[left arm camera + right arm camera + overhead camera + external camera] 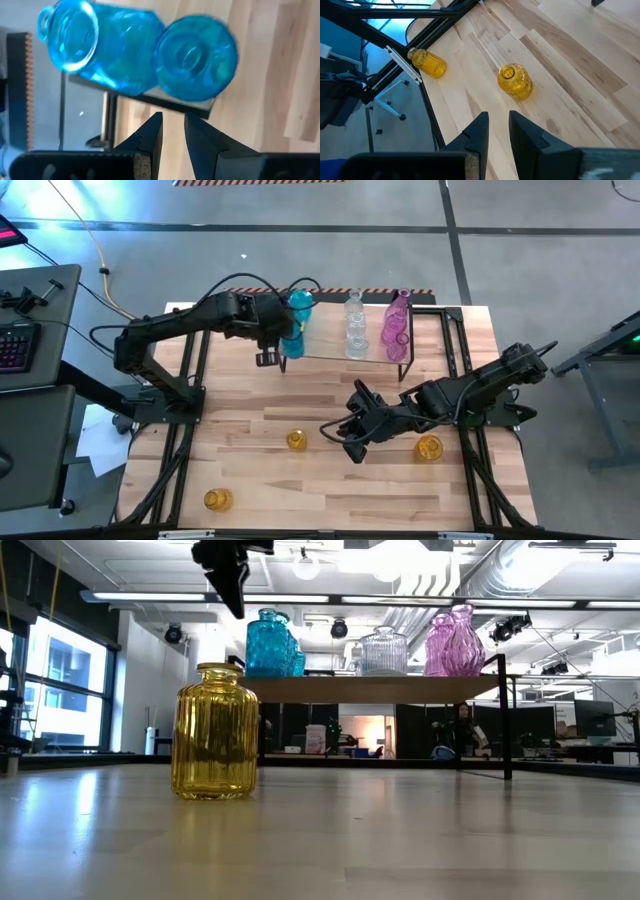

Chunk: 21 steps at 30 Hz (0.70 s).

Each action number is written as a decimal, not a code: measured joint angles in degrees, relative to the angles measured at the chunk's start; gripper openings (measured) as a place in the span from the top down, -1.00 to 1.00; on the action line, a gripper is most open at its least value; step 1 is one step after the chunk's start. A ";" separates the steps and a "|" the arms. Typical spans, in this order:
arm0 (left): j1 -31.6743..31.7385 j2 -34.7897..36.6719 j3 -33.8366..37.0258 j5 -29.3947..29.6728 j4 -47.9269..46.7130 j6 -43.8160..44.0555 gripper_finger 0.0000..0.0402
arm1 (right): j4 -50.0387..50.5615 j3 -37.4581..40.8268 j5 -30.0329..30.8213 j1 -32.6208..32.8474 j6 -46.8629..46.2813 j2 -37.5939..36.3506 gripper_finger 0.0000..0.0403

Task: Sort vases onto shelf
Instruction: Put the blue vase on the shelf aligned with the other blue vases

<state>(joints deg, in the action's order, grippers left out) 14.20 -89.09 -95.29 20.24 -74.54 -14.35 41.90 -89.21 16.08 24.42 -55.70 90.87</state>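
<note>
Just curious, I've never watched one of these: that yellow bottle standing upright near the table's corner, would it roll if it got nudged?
Probably not. The yellow bottle stands upright, and its round ribbed body would likely roll across the smooth table only if it tipped over. It looks like thin glass, so probably light, slippery and breakable.

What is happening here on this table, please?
A two-armed robot is sorting glass vases onto the shelf. Two teal vases, clear vases and pink vases already stand on it. The left gripper hangs empty by the shelf's teal end. The right gripper hangs empty over the table near a yellow vase; three yellow ones remain on the table.
</note>
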 joint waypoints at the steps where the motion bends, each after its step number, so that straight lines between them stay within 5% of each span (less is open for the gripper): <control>1: 0.00 0.39 0.00 0.34 -0.65 0.29 0.64 | -0.01 0.00 0.00 0.00 0.00 0.00 0.72; 9: 0.02 8.80 -0.07 -2.02 -0.44 8.25 0.64 | -0.03 0.00 2.15 0.01 0.13 0.02 0.72; 17: -1.86 21.55 0.12 -5.58 1.19 19.12 0.64 | 0.27 0.02 12.63 1.02 0.65 -1.23 0.72; 21: -4.90 28.64 6.04 -5.60 6.43 24.32 0.64 | 1.39 0.02 18.50 2.03 1.73 -2.98 0.72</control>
<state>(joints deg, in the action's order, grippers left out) 9.29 -60.45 -89.24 14.64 -68.11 9.97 43.29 -89.19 34.58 26.45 -53.97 87.89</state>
